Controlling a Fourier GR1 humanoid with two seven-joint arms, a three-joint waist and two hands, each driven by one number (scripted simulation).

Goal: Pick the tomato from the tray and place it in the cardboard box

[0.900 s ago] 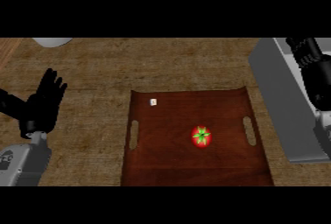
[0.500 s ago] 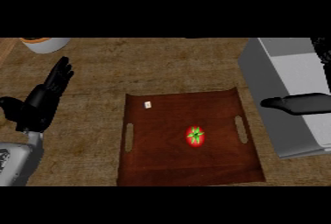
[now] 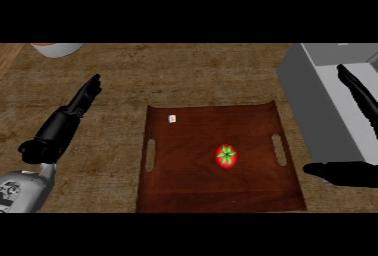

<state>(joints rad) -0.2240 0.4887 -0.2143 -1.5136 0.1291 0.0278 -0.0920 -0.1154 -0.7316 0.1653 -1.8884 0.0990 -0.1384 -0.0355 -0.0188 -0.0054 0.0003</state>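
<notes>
At the far left of the head view the left hand [image 3: 63, 127] is seen above the counter [image 3: 192, 75], its fingers straight and together, pointing up and away, holding nothing and well apart from the tray; it is resting. A pale bowl [image 3: 55, 48] is cut off by the upper left edge. In the middle lies the dark wooden tray [image 3: 184, 190], with a slot handle on each side and a small white tag [image 3: 173, 119] near its upper left corner. The tomato [image 3: 226, 156] sits on the tray right of its centre, green stalk upward, touched by nothing. To the right, the right hand [image 3: 360, 100] is spread open over the grey box [image 3: 310, 100], with fingers running up along it and the thumb low, just beside the tray's right edge; nothing is held. The pick is judged not yet begun. Being round, the tomato could be nudged and set rolling across the smooth tray if it is met by one finger before the thumb closes behind it. The tray's right edge or handle could be caught by a low approach, so that the tray is shifted. On the carry, the box's near wall could be struck if the tomato is not lifted high enough.
</notes>
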